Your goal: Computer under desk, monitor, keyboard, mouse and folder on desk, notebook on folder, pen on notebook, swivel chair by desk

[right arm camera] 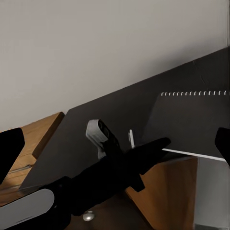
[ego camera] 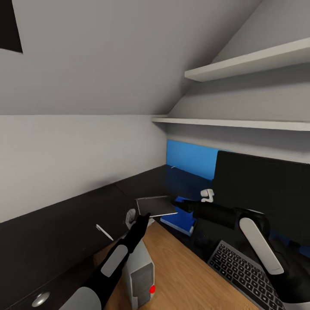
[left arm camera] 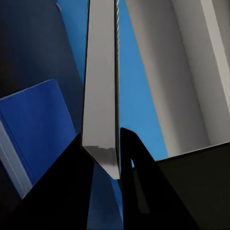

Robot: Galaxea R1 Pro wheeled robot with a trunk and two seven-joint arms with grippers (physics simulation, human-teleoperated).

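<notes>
My left gripper [ego camera: 144,216] is shut on the edge of a grey spiral notebook [ego camera: 157,206], holding it in the air above the blue folder [ego camera: 178,223], which lies on the black desk [ego camera: 181,267]. In the left wrist view the notebook [left arm camera: 101,96] stands edge-on between the fingers [left arm camera: 132,158], with the folder [left arm camera: 33,129] beyond. My right gripper [ego camera: 178,202] is open just right of the notebook, its fingers [right arm camera: 9,148] spread wide. A white pen [ego camera: 104,232] lies to the left. The keyboard [ego camera: 241,271] sits before the black monitor [ego camera: 262,193]. A white part of my right arm shows by the monitor.
A grey computer tower [ego camera: 140,275] with a red light stands at the desk's left edge, under my left arm. Two white shelves [ego camera: 241,124] hang above the monitor. The black desk top runs along the wall at the left.
</notes>
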